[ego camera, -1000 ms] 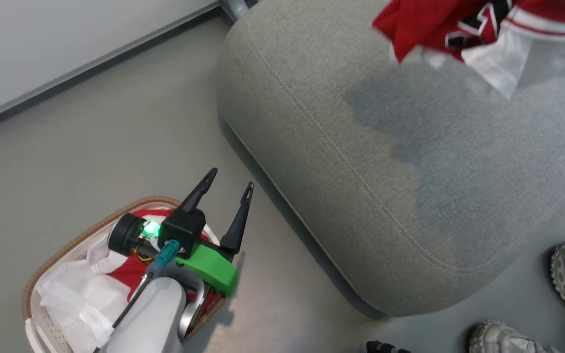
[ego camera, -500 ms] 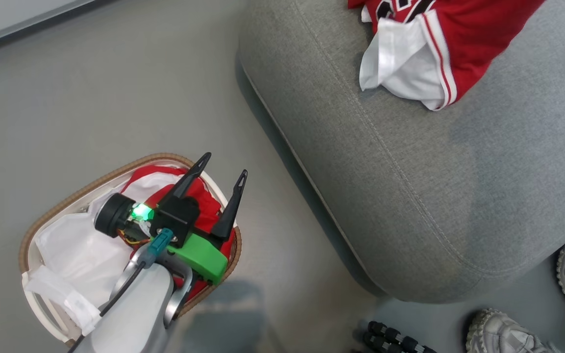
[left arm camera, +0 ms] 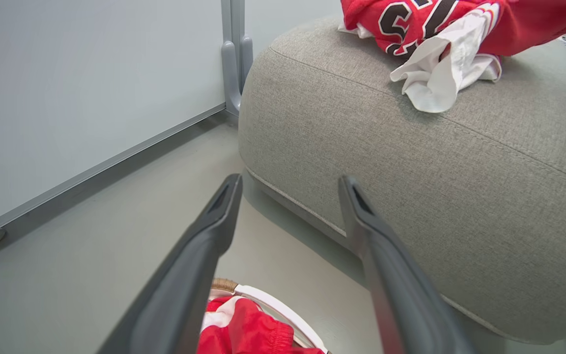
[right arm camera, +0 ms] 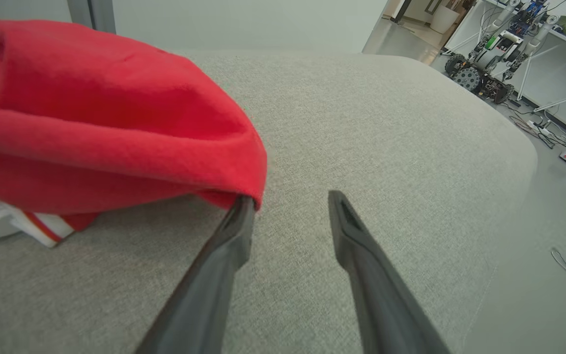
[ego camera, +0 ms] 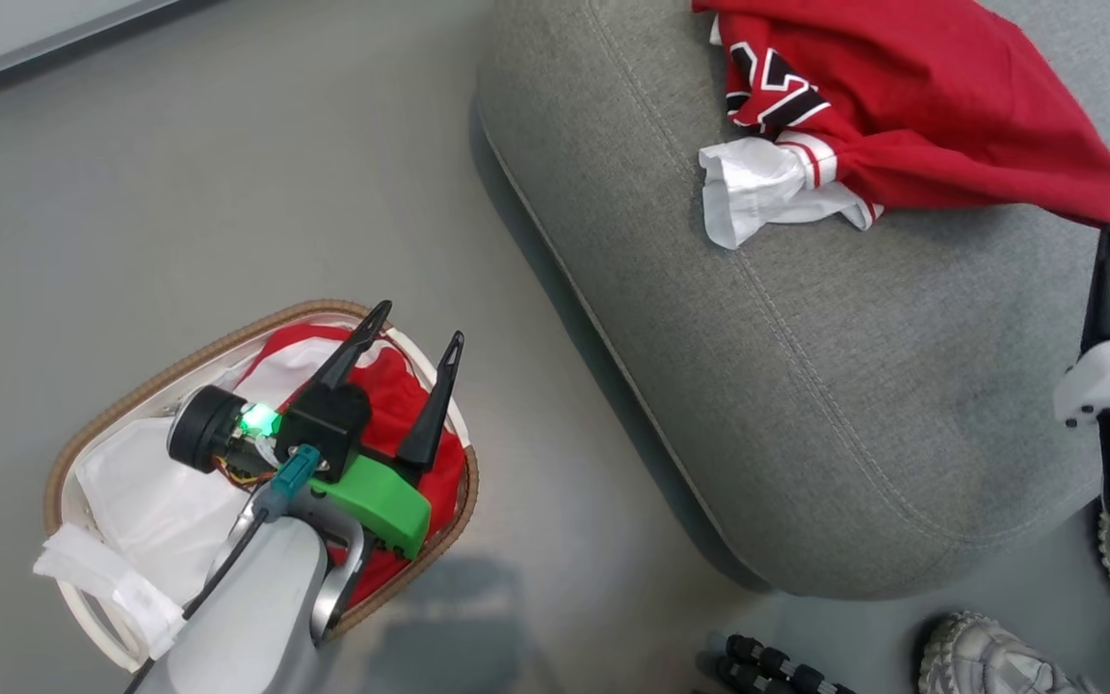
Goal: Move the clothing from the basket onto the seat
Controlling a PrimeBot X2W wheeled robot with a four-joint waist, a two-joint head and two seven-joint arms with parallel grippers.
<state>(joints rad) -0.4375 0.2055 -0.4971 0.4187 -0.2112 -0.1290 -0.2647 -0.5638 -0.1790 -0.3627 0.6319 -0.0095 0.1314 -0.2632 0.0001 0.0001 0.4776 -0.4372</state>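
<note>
- Head view: limp, light clothing [ego camera: 391, 400] in the basket [ego camera: 50, 477] is being judged easiest pinched at a bunched fold.
- Left gripper [ego camera: 420, 321] and right gripper [right arm camera: 291, 196] jaws are being held apart.

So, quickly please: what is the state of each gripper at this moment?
Left gripper: open, holding nothing, above the basket.
Right gripper: open; the red jersey touches one fingertip but is not gripped.

Grey sneaker [ego camera: 984, 660] on floor [ego camera: 179, 193]; white wall panel [left arm camera: 67, 98] w/ grey post [left arm camera: 234, 54]; wheeled equipment [right arm camera: 484, 73] in bkgd.
</note>
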